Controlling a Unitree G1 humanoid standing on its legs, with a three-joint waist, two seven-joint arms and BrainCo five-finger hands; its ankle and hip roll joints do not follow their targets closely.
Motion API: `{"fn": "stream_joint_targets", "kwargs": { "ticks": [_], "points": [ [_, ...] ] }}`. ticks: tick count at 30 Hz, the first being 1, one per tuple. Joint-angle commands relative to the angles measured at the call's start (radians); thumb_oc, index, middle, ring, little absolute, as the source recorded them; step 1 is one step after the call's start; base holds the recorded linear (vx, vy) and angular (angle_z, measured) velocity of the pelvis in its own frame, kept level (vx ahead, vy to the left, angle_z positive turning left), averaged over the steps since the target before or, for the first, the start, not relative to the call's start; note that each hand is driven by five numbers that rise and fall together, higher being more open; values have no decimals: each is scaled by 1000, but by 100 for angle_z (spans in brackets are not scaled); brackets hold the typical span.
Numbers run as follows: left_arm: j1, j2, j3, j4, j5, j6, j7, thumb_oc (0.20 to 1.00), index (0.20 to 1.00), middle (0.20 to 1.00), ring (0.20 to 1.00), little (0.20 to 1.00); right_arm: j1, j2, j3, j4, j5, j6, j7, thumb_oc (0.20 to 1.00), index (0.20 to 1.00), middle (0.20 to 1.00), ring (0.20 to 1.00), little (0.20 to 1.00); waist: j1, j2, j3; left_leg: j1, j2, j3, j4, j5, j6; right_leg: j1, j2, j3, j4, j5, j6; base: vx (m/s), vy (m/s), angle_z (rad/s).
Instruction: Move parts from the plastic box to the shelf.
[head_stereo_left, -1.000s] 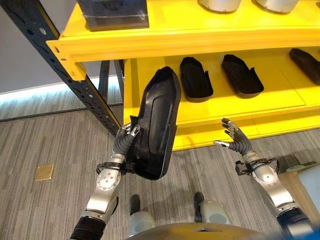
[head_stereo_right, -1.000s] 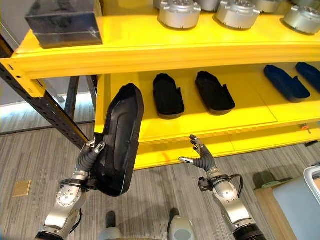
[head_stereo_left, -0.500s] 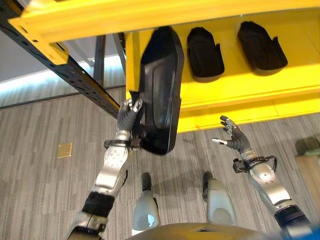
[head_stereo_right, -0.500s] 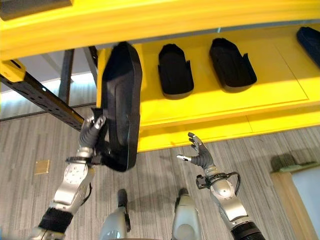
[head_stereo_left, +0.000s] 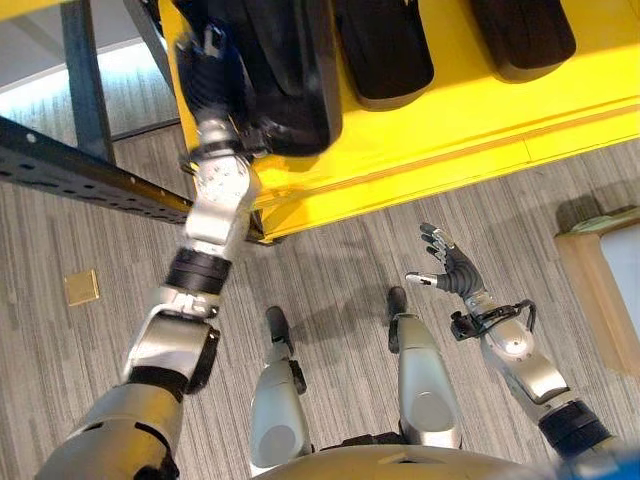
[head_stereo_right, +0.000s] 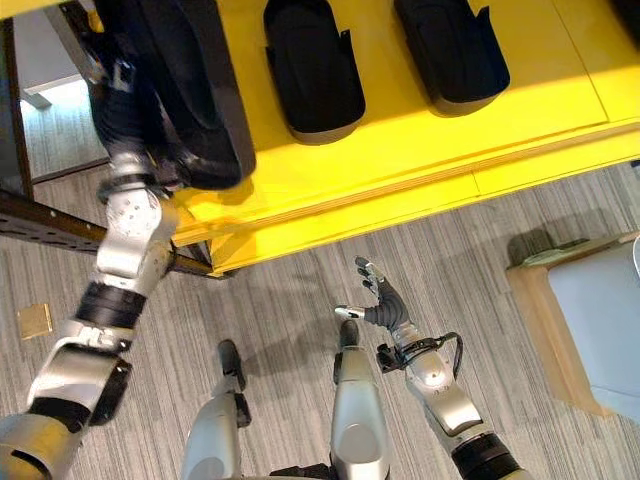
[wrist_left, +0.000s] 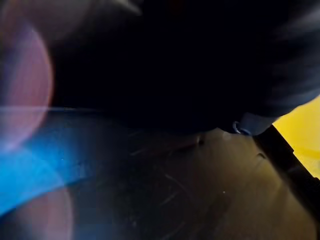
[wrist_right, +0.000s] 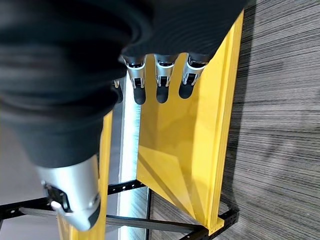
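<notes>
Left hand (head_stereo_left: 205, 75) grips a part (head_stereo_left: 285, 70) at the shelf (head_stereo_left: 450, 125) edge (unreleased); right hand (head_stereo_left: 447, 272) open, empty.

Overall light: bright and even over the yellow shelf (head_stereo_right: 420, 130) and the grey striped floor (head_stereo_left: 330, 250).
Shadows: soft ones on the floor beneath the shelf's front edge.
Blur: the left hand (head_stereo_left: 205, 75) and the black part (head_stereo_left: 285, 70) are smeared by motion.
Left wrist view: very dark, with pink and blue lens flare.
Right wrist view: sharp, well lit.
</notes>
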Motion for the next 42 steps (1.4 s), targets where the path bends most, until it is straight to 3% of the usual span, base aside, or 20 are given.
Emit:
{"fn": "stream_joint_targets", "kwargs": {
  "ticks": [1,8,13,22,27,32,33,35,41,42],
  "points": [
    [-83,80,6,33,-29,-73,33,200,200,200,200,200,13,-12,-30,-57,-10,-51,17,1000,1000,1000,1000,1000,5,-11,-70,42,97,-36,93,-128,-46,-8,-84,39,-112,153,84,0,0,0],
    [-217,207,-52,237,-114,-42,0,200,200,200,200,200,71,-39,-45,-66,22,-47,45,1000,1000,1000,1000,1000,-10,-5,-59,-4,100,-50,133,-133,-57,-28,-81,35,-95,146,90,-4,-2,1],
    [-286,247,-98,395,-161,-4,-44,200,200,200,200,200,84,-52,-46,-69,37,-44,56,1000,1000,1000,1000,1000,-16,-6,-56,-28,103,-56,148,-133,-61,-42,-79,33,-90,145,91,-10,-12,3],
    [-295,209,-99,565,-260,44,-112,200,200,200,200,200,96,-67,-43,-69,62,-37,54,1000,1000,1000,1000,1000,-18,-17,-44,-94,103,-74,177,-130,-67,-81,-69,35,-79,145,82,-4,-3,2],
    [-249,127,-41,605,-347,62,-132,200,200,200,200,200,86,-74,-35,-79,64,-28,47,1000,1000,1000,1000,1000,-19,-24,-33,-116,103,-77,186,-131,-69,-103,-65,38,-69,144,78,-4,1,1],
    [-222,93,7,613,-415,58,-133,200,200,200,200,200,85,-75,-36,-85,67,-26,40,1000,1000,1000,1000,1000,-19,-28,-28,-126,104,-77,190,-132,-70,-112,-64,39,-70,146,76,17,0,0],
    [-205,78,33,620,-451,67,-138,200,200,200,200,200,85,-78,-30,-86,67,-19,38,1000,1000,1000,1000,1000,-14,-28,-31,-120,109,-79,194,-159,-75,-104,-60,43,-63,121,83,0,0,0],
    [-204,78,34,618,-441,70,-136,200,200,200,200,200,88,-80,-32,-87,67,-19,40,1000,1000,1000,1000,1000,-14,-32,-27,-132,105,-78,196,-135,-71,-114,-63,43,-70,146,75,-42,0,-5],
    [-196,114,42,658,-392,89,-132,200,200,200,200,200,94,-108,-38,-103,73,-19,56,1000,1000,1000,1000,1000,-9,-27,-27,-142,108,-84,210,-161,-77,-114,-59,46,-60,120,79,30,8,-5],
    [-196,119,43,658,-387,89,-130,200,200,200,200,200,96,-110,-39,-104,72,-19,57,1000,1000,1000,1000,1000,-8,-31,-23,-155,104,-83,212,-136,-74,-123,-62,45,-67,144,70,7,2,-6]
  ]
}}
